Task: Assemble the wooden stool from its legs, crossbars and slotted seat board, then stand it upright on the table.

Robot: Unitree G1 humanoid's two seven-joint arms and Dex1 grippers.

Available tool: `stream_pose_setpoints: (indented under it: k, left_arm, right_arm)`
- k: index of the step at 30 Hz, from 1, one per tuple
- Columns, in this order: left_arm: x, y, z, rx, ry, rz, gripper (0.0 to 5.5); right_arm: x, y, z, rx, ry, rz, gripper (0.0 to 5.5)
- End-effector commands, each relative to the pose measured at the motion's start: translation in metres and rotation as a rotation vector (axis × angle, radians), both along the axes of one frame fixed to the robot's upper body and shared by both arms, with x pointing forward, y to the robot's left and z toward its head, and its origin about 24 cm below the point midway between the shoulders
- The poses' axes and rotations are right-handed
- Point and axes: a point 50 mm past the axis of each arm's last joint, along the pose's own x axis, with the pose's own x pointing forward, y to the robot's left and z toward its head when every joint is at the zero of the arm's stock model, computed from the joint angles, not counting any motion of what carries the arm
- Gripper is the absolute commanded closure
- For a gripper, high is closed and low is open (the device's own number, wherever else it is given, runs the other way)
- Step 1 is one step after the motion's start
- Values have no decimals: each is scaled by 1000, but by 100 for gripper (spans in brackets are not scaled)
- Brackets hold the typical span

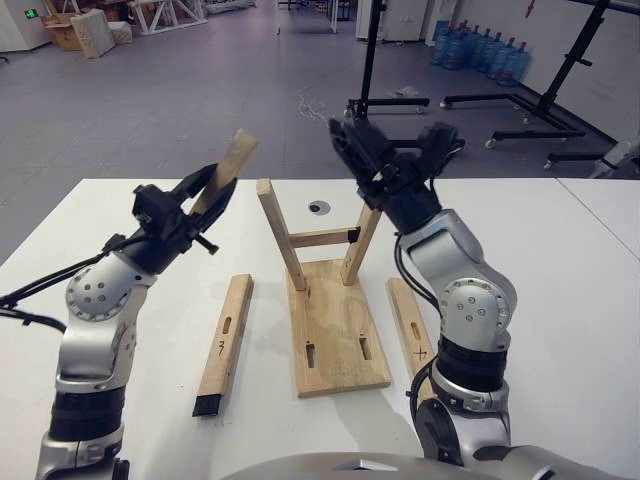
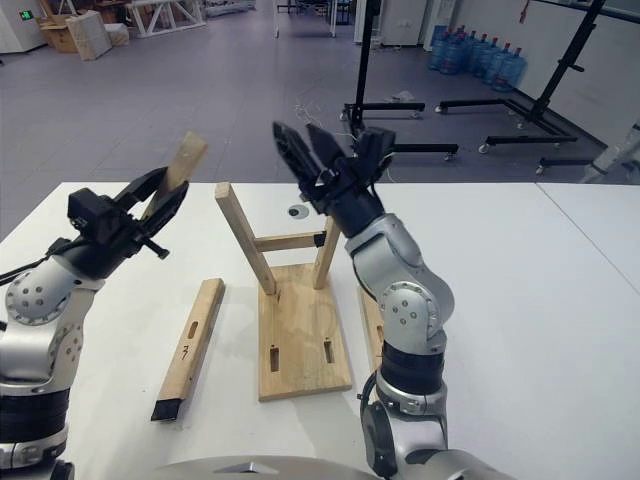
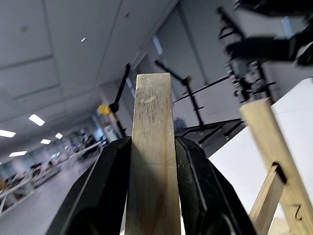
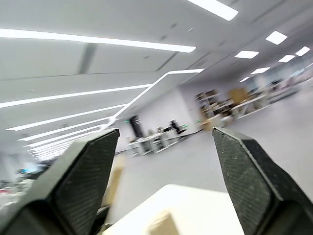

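My L gripper [image 1: 212,186] is clamped on a wooden bar [image 1: 236,156]. The fingers [image 3: 110,186] press both its flat sides, and the bar sticks out past the tips, tilted up & away. My R gripper [image 1: 390,140] is held high w/ its fingers wide apart & nothing between them. Between the 2 grippers stands a tilted leg [image 1: 282,232]. A 2nd tilted leg [image 1: 360,245] w/ a hand-written "2" low on it rises just under the R wrist. A crossbar [image 1: 320,238] joins the pair, and both are set in the slotted seat board [image 1: 335,340], which lies flat on the white table [image 1: 560,300]. Below the L gripper a loose leg [image 1: 225,342] lies flat beside the board. It has 1 slot, a dark near end & a pencilled digit, 3 or 7, can't tell which. Below the R arm, on the board's other side, lies another loose leg [image 1: 410,325] marked "4".
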Motion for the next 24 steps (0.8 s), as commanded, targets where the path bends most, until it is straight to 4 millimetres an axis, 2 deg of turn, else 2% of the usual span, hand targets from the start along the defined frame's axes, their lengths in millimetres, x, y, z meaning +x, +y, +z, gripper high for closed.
stream_pose_setpoints:
  k: [1,7,13,20,24]
  left_arm:
    - [3,-22,-1,6,-4,-99,422]
    - [4,-35,-8,3,16,-151,422]
    - [8,-40,-12,51,27,-165,422]
    - [7,-43,-11,42,21,-186,422]
    - [8,-43,-10,46,23,-202,422]
  right_arm:
    - [-6,11,-8,46,79,133,198]
    - [0,31,-21,26,149,193,198]
    - [6,38,-20,55,155,193,291]
    - [8,40,-19,36,142,148,437]
    - [5,40,-14,72,98,169,499]
